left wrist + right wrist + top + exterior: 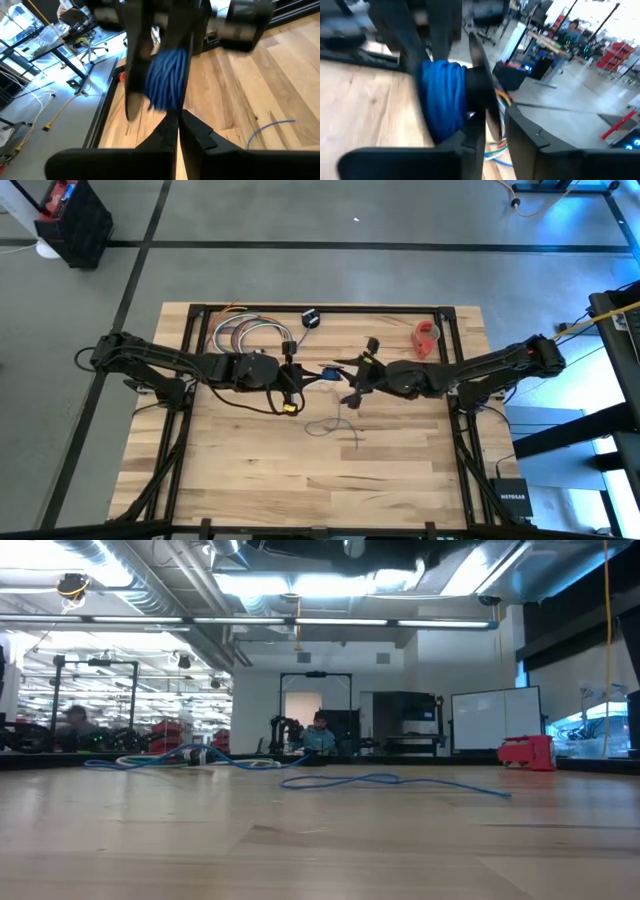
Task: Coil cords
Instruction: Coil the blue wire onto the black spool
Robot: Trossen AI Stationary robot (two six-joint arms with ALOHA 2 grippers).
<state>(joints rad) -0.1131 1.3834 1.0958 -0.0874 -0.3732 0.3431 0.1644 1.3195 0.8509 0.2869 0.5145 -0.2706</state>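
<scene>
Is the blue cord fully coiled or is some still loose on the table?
Partly coiled: a blue bundle sits between the grippers, but a loose tail trails across the table.

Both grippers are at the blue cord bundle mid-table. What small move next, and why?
Probably ease the right gripper back. The left gripper is shut on the blue cord bundle, while the right's fingers look parted beside it; a loose tail lies on the table, not yet wound.

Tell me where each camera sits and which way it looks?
High view: above, looking straight down on the table; both arms show.
Low view: at tabletop height, looking across at the blue cord; no arm shows.
Left wrist view: on the left arm, its shut left hand below a blue cord bundle.
Right wrist view: on the right arm, right hand beside that bundle.
Both wrist views share the bundle.
</scene>
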